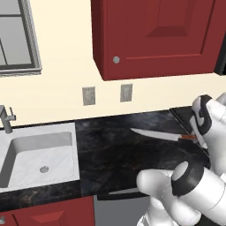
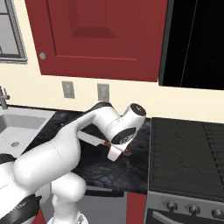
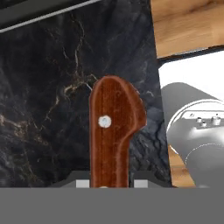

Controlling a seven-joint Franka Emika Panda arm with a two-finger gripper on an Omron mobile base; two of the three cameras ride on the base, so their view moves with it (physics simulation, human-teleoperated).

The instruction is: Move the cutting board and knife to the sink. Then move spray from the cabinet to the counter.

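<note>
Knife (image 1: 161, 134) with long pointed silver blade and reddish-brown handle, lifted just above black marbled stone counter (image 1: 110, 154) — blade tip aimed toward 9 o'clock in the left base view, handle end hidden against the white arm at 3 o'clock. Fingers (image 3: 105, 183) nearly closed, clamped on either side of the wooden handle; in the hand view, handle rising from 6 o'clock toward centre, one pale rivet visible, rounded butt at 12 o'clock. In the right base view, gripper (image 2: 117, 153) pointing down over the counter, a sliver of blade (image 2: 89, 138) showing toward 9 o'clock of it. White rectangular sink (image 1: 39, 154) with round drain and grey metal faucet (image 1: 6, 118) set in the counter at 9 o'clock, well apart from the knife. Dark red wall cabinet with panelled door and round knob (image 1: 159, 35) at 12 o'clock — two grey wall outlets (image 1: 88, 95) just below. Black stove with knobs (image 2: 188, 157) at 3 o'clock in the right base view.
</note>
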